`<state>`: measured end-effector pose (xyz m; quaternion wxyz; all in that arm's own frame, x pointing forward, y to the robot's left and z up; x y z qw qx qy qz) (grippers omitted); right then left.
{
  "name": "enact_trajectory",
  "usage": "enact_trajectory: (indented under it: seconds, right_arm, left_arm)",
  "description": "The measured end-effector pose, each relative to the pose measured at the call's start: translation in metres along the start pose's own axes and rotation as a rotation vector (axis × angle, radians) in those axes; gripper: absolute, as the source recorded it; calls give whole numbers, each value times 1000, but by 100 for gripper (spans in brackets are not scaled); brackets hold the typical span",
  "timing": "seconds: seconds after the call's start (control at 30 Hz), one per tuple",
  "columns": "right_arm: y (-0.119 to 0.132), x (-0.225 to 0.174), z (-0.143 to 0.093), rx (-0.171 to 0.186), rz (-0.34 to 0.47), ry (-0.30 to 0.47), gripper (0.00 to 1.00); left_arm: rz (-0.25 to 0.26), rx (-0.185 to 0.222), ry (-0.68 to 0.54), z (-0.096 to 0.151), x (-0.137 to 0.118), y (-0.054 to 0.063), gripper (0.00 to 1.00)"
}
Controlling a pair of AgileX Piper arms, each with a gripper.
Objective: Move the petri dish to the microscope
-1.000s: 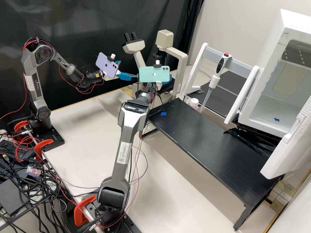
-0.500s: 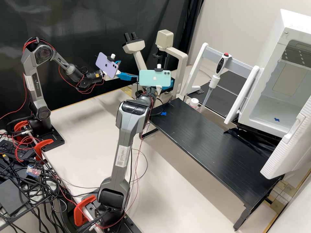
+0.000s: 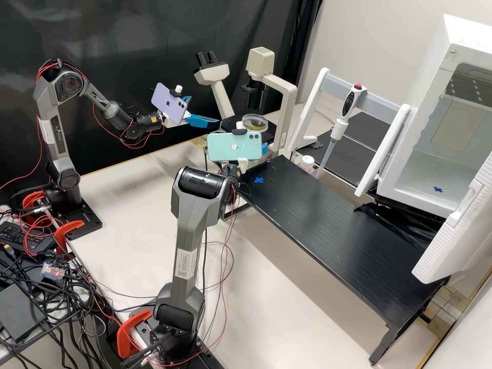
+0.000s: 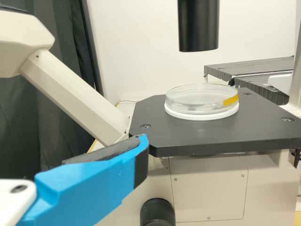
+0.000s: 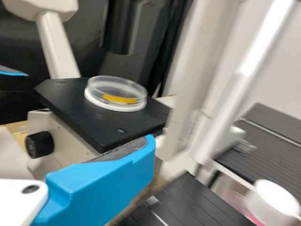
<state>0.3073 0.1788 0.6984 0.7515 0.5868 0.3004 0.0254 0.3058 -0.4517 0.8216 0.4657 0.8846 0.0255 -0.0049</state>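
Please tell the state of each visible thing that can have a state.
Petri dish: flat on the microscope stage
Left tool: open, empty
Right tool: open, empty
Pipette: hanging, tip down
White cabinet: open
Bottle: capped
Purple phone: in its holder
Green phone: in its holder
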Motion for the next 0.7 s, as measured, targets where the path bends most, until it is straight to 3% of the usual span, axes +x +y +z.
enact_trajectory:
  seconds: [0.27, 0.4, 0.5, 0.57, 0.7]
  right_arm:
    - [9, -44, 22, -28, 129, -24, 100]
    - [15, -69, 39, -43, 262, -104, 100]
    - [18, -81, 51, -33, 322, -173, 100]
    - [20, -90, 60, -32, 321, -181, 100]
    - [25, -104, 77, 39, 343, -233, 100]
  left_arm:
    - [0, 0, 0, 0, 0, 0, 100]
    - [0, 0, 0, 0, 0, 0, 100]
    - [0, 0, 0, 0, 0, 0, 100]
    - [0, 0, 0, 0, 0, 0, 100]
    - [0, 0, 0, 0, 0, 0, 100]
